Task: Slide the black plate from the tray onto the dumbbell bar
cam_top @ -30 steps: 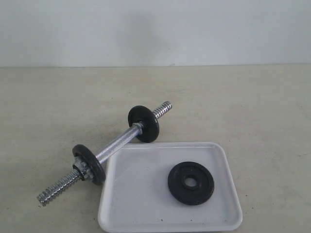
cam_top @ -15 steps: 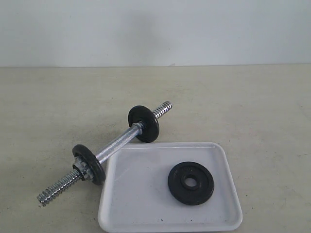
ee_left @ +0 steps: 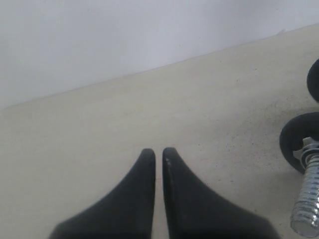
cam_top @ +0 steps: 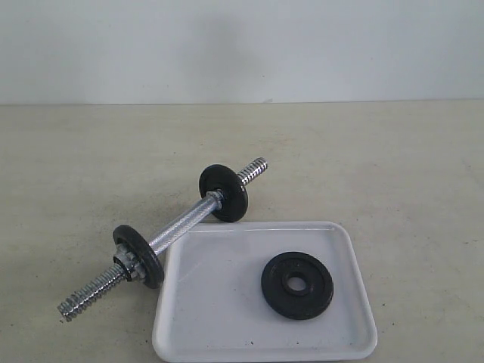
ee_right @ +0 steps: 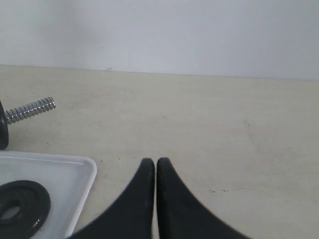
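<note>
Likely the plate (cam_top: 297, 285), lying flat toward 4 o'clock in the tray (cam_top: 204, 318), will skid from a pinch, and the bar (cam_top: 181, 227), loose on the bench (cam_top: 393, 166) at the tray's 10 o'clock, may roll as its coarse thread snags the hole. The left hand (ee_left: 158, 152) and right hand (ee_right: 151, 162) hover over the bench, fingertips all but touching, empty.

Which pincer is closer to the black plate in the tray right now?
Right. The right pincer sits shut near the tray, with the black plate close by in its wrist view. The left pincer, also shut, sees only the dumbbell bar end, no tray.
</note>
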You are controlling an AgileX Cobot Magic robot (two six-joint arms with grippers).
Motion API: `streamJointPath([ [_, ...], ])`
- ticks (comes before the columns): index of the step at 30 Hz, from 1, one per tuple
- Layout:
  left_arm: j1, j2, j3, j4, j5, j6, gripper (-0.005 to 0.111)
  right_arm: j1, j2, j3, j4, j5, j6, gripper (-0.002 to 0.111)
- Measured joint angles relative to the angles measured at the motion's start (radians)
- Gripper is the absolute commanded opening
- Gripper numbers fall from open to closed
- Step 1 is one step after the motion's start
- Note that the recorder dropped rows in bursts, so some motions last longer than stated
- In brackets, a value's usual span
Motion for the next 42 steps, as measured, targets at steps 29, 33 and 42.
streamJointPath([
  [29,0.0,0.0,-0.024,-0.568,-0.392,-0.078,0.004,0.0,0.0,0.0,0.452,-0.536,0.269,0.0],
  [33,-0.015,-0.002,-0.226,-0.489,-0.217,-0.056,0.004,0.0,0.0,-0.114,0.138,-0.467,0.317,0.0],
  [42,-0.121,0.122,-0.582,-0.672,-0.123,0.46,0.004,0.0,0.199,-0.411,-0.368,-0.486,0.477,0.0],
])
